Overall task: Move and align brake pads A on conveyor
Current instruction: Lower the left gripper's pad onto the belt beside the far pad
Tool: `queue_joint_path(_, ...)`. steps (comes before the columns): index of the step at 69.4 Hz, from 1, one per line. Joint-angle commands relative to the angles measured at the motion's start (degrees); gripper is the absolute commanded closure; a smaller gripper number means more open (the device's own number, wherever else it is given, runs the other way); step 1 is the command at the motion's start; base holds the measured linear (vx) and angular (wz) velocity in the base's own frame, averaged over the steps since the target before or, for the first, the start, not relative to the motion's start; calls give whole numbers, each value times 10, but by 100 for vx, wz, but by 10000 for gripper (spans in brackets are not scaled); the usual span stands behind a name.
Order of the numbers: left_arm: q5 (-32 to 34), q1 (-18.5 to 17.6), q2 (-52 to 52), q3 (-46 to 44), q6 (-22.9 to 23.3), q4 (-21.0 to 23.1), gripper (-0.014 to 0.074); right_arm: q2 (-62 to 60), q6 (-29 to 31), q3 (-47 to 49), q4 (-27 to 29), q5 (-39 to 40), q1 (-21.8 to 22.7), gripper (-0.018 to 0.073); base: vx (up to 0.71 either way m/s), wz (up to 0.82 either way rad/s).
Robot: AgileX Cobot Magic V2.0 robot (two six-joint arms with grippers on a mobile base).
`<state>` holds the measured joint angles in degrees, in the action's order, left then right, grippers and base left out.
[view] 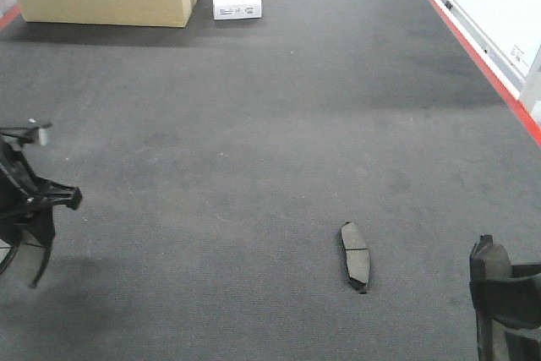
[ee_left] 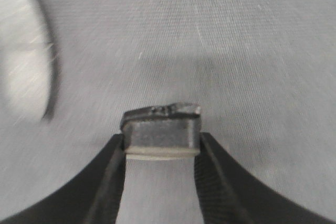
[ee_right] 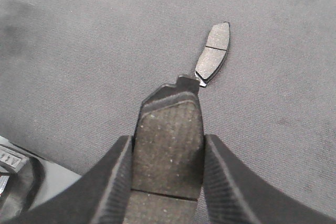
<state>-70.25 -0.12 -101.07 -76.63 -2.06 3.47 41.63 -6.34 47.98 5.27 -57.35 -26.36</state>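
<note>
We see the right gripper (ee_right: 167, 182) clamping one brake pad (ee_right: 168, 150) above the conveyor (view: 254, 166). A second brake pad (view: 355, 255) lies flat just ahead. The left gripper (ee_left: 161, 182) pinches a third pad (ee_left: 161, 129) edge-on.

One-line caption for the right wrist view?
Right gripper holds a brake pad; another pad lies ahead on the conveyor.
</note>
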Motion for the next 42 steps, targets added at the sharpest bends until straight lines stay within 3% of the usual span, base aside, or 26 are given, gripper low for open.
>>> queue_joint_path(1,-14,3,1,-26,-3,7,603,-1,5,16,1,39,1,569,0,0)
queue_joint_path(19,-12,3,-60,-29,1,-16,603,-1,5,16,2,39,1,569,0,0)
queue_joint_path(29,19,3,-82,-29,1,-38,603,-1,5,16,2,39,1,569,0,0)
queue_joint_path(42,52,3,-84,-47,1,-35,598,-1,5,16,2,39,1,569,0,0)
